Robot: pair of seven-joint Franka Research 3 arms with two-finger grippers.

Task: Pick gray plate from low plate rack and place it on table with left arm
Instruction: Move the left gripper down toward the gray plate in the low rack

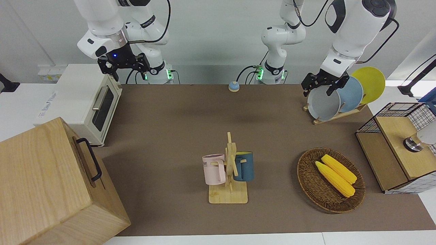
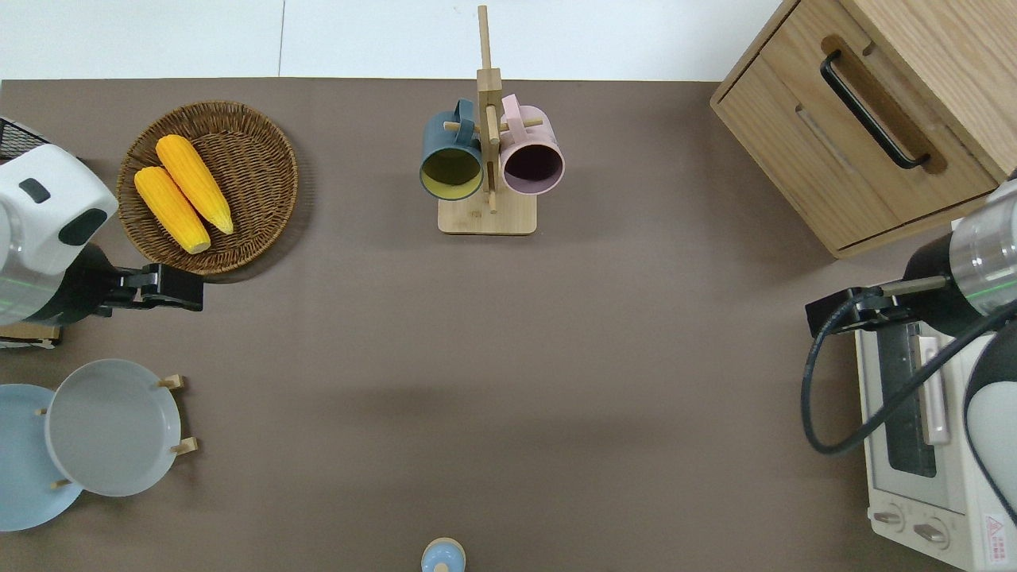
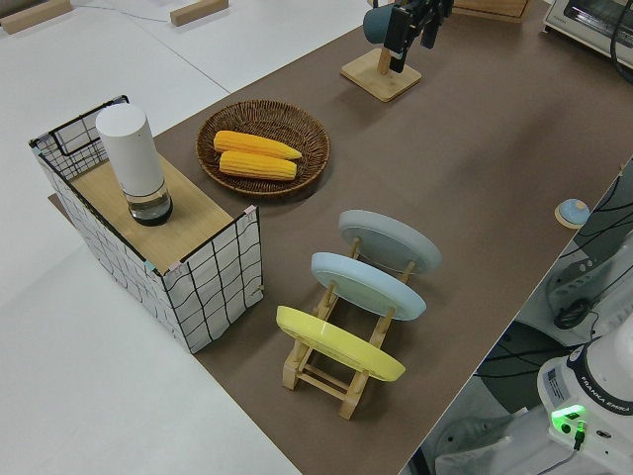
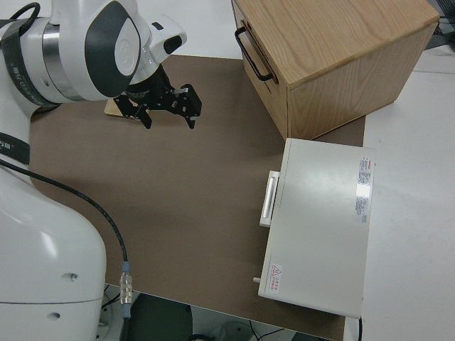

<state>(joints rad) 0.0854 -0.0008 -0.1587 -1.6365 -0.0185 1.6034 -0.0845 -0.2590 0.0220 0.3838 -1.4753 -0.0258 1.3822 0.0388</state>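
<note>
While the gray plate (image 2: pixel 111 427) stands tilted in the end slot of the low plate rack (image 3: pixel 336 368), the slot toward the table's middle, the step in hand reads as the approach: nothing gripped yet. Left gripper (image 2: pixel 171 287) hangs up in the air, over bare table (image 2: pixel 508 357) between the wicker basket (image 2: pixel 208 187) and the rack, jaws apart and empty. Right arm parked; its gripper (image 4: pixel 167 106) also shows jaws apart. Next move, by my judgement: bring the fingers over the plate's upper rim, close on it, lift clear of the pegs without nudging the light blue plate (image 3: pixel 368 285) just beside it. 3 plates in the rack; yellow plate (image 3: pixel 339 343) at the other end. Surface is matte brown and flat, with open room between rack and mug stand (image 2: pixel 487 159) for setting down.
</note>
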